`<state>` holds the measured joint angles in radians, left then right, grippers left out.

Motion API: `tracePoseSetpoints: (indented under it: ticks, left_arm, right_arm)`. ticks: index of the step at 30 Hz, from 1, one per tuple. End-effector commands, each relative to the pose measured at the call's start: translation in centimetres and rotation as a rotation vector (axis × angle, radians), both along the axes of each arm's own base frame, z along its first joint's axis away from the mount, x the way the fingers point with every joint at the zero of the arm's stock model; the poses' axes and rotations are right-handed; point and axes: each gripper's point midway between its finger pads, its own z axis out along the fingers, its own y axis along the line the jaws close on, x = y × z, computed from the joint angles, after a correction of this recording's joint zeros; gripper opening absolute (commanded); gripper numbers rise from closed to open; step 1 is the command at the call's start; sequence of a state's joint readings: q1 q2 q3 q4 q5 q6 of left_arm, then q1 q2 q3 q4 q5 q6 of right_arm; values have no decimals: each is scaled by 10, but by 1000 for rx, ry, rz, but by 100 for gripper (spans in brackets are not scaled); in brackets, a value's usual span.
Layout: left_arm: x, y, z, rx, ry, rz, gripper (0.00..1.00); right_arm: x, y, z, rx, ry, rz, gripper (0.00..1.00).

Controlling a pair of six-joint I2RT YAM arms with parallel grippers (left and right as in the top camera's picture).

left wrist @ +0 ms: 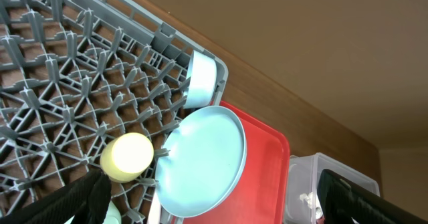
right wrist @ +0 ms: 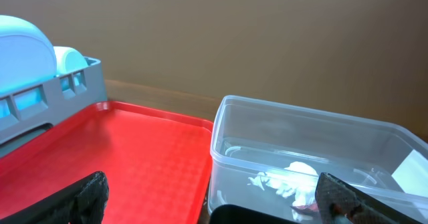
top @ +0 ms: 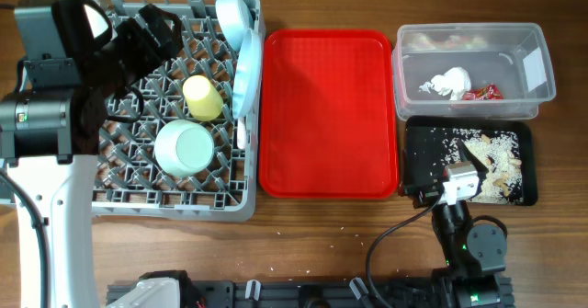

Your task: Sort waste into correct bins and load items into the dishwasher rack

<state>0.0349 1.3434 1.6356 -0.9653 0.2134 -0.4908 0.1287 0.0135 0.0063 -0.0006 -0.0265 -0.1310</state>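
The grey dishwasher rack (top: pixel 230 207) at the left holds a yellow cup (top: pixel 202 96), an upturned pale blue bowl (top: pixel 184 148), a pale blue plate (top: pixel 246 69) on edge, and a second bowl (top: pixel 233 16). The left wrist view shows the cup (left wrist: pixel 127 157), the plate (left wrist: pixel 200 160) and the second bowl (left wrist: pixel 200 80). My left gripper (top: pixel 152 25) (left wrist: pixel 214 210) is open and empty above the rack's far part. The clear tub (top: pixel 537 69) holds the white napkin (top: pixel 447 83) and red wrapper (top: pixel 482 92). Rice scraps (top: pixel 501 161) lie in the black tray (top: pixel 423 142). My right gripper (top: pixel 452 184) (right wrist: pixel 214 207) is open and empty over the black tray's near edge. I cannot make out the fork or the spoon.
The flat red serving tray (top: pixel 326 115) lies between the rack and the bins, with nothing on it. Bare wooden table runs along the front edge. The left arm's body stands over the rack's left side.
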Motion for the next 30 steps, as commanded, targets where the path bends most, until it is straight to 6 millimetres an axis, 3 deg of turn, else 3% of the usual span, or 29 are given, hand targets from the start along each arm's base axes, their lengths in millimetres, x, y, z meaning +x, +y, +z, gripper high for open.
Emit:
tracePoseSetpoints:
  ticks: [1,12,13,15,17,19,21,24,26,28,30]
  left_arm:
    - [0,2,1,13,-7,0,100]
    - [-4,2,7,14,-23,-1,100]
    - [-28,1,36,18,-110,0,100]
    - [-67,-1,68,22,-220,0,100]
    - [-109,-2,76,25,-298,2,100]
    - [-152,-4,66,26,-349,2,100]
    - [-179,-5,45,27,-365,2,100]
    - [-220,-11,-11,14,-389,-23,100]
    - [-233,-11,-45,16,-410,-23,100]
    - [-233,-8,-67,27,-446,-2,100]
    - [-218,-5,-65,34,-538,12,100]
  right_arm:
    - [-1,2,2,-25,-15,17,100]
    - [-1,2,2,-25,-15,17,100]
    - [-1,2,2,-25,-15,17,100]
    - [-1,2,2,-25,-15,17,100]
    - [-1,2,2,-25,-15,17,100]
    - [-1,2,2,-25,-15,18,100]
    - [-1,2,2,-25,-15,17,100]
    - [-1,2,2,-25,-15,17,100]
    - [-1,2,2,-25,-15,17,100]
    - [-1,2,2,-25,-15,17,100]
    - [-1,2,2,-25,-15,17,100]
